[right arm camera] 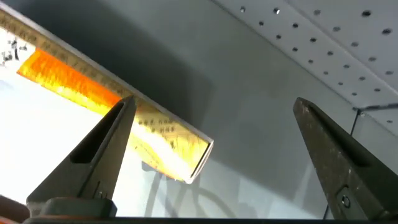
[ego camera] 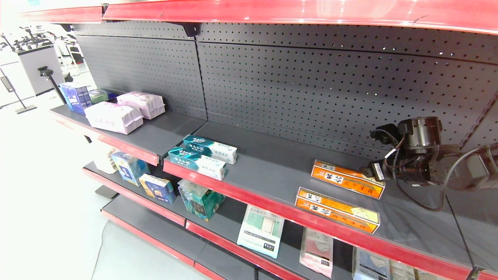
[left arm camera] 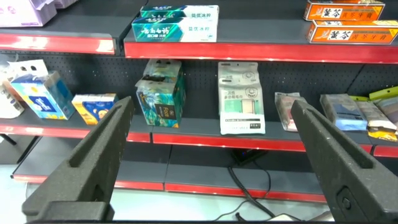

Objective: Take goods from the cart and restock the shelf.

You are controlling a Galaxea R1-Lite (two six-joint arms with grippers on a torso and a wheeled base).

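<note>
Shelf deck of smooth grey metal lies bare between the teal toothpaste boxes and the front orange box. A red lip runs along its front and a perforated back panel stands behind. The front orange box sits just inside the lip, and the back orange box lies flat nearer the panel. The right arm hangs low over the deck at the back box's end. The right gripper is spread wide, with that box's glossy end beside one finger, ungripped. The left gripper is spread too and faces the lower shelves.
</note>
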